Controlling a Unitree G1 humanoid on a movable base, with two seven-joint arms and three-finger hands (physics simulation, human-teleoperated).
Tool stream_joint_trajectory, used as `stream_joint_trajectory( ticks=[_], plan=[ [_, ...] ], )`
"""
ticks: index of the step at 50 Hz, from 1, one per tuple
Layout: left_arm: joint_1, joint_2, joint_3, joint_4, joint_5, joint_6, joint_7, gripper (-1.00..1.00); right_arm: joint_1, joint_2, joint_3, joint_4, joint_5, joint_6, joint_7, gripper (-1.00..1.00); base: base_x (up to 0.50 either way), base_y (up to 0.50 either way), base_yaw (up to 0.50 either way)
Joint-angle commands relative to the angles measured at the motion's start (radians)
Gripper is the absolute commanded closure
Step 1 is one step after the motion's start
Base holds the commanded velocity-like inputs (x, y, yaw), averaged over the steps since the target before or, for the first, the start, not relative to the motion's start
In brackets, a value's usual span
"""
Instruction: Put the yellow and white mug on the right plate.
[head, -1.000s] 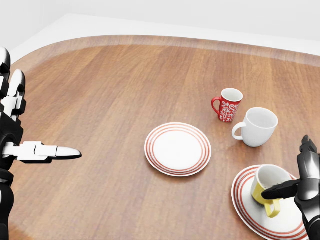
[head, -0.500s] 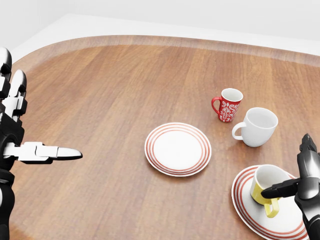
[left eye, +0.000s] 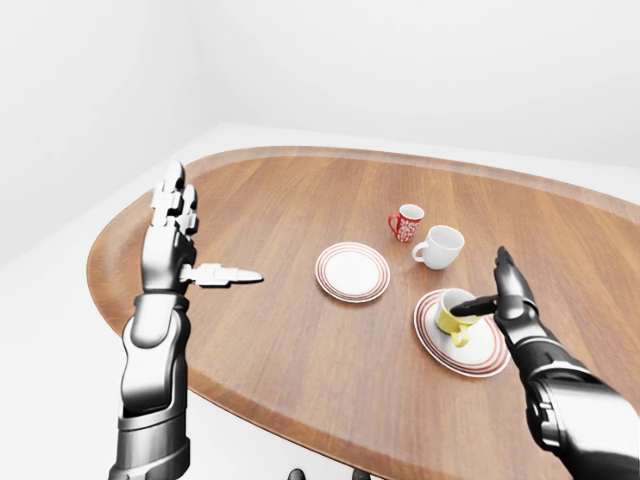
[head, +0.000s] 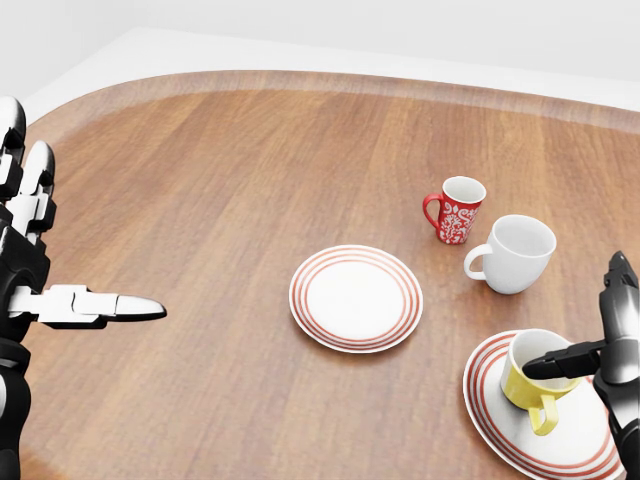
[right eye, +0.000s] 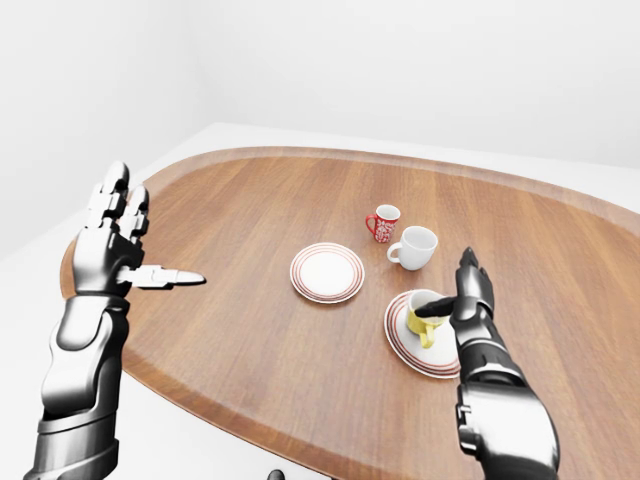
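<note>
The right hand (head: 612, 350) is open at the 4 o'clock edge of the head view, its long fingers upright and its dark thumb (head: 562, 362) stretched toward 9 o'clock, the tip reaching over the rim of the yellow and white mug (head: 535, 381). The fingers do not close round the mug; whether the thumb tip touches the rim cannot be told. The mug stands upright on the right plate (head: 497, 425), a white plate with red rings, its yellow handle pointing toward 5 o'clock.

At 12 o'clock from that mug, near the plate but off it, a plain white mug (head: 517, 253) stands on the wooden tabletop (head: 220, 190), handle toward 8 o'clock. Just beside it at 10 o'clock is a smaller red patterned mug (head: 459, 210), handle toward 9 o'clock. A second red-ringed plate (head: 356, 298) lies bare near the middle of the head view, at 10 o'clock from the right plate and apart from it.

The left hand (head: 30, 260) is open too, raised at the 9 o'clock edge of the head view, well apart from everything, fingers pointing up and thumb toward 3 o'clock, holding nothing.
</note>
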Motion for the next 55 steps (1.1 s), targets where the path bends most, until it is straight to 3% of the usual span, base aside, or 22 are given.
stream_joint_trajectory(
  ticks=[1, 17, 24, 27, 29, 34, 55],
  plan=[
    [0.001, -0.001, -0.001, 0.002, 0.002, 0.0, -0.001, -1.0, -0.013, -0.009, 0.001, -0.026, 0.024, 0.0, 0.019, -1.0, 0.0, 0.0, 0.0],
    [0.004, -0.002, -0.001, -0.011, 0.001, 0.0, -0.002, -1.0, -0.014, -0.013, -0.002, -0.121, 0.054, 0.0, 0.053, -1.0, 0.0, 0.0, 0.0],
    [0.006, -0.005, -0.004, -0.005, 0.003, 0.0, -0.003, -1.0, 0.042, 0.003, -0.017, -0.323, 0.066, 0.001, 0.106, -1.0, 0.0, 0.0, 0.0],
    [0.006, -0.005, -0.002, -0.012, 0.002, 0.0, -0.003, -1.0, 0.07, 0.013, -0.031, -0.423, 0.066, 0.047, 0.133, -1.0, 0.0, 0.0, 0.0],
    [0.006, -0.004, -0.001, -0.014, 0.001, 0.0, -0.003, -1.0, 0.097, 0.022, -0.043, -0.53, 0.065, 0.102, 0.162, -1.0, 0.0, 0.0, 0.0],
    [0.008, -0.005, -0.003, -0.01, 0.003, 0.0, -0.003, -1.0, 0.135, 0.04, -0.065, -0.672, 0.057, 0.171, 0.203, -1.0, 0.0, 0.0, 0.0],
    [0.005, -0.004, 0.0, -0.048, -0.004, 0.0, -0.005, -1.0, 0.25, 0.1, -0.112, -1.186, 0.015, 0.175, 0.365, -1.0, 0.0, 0.0, 0.0]
  ],
)
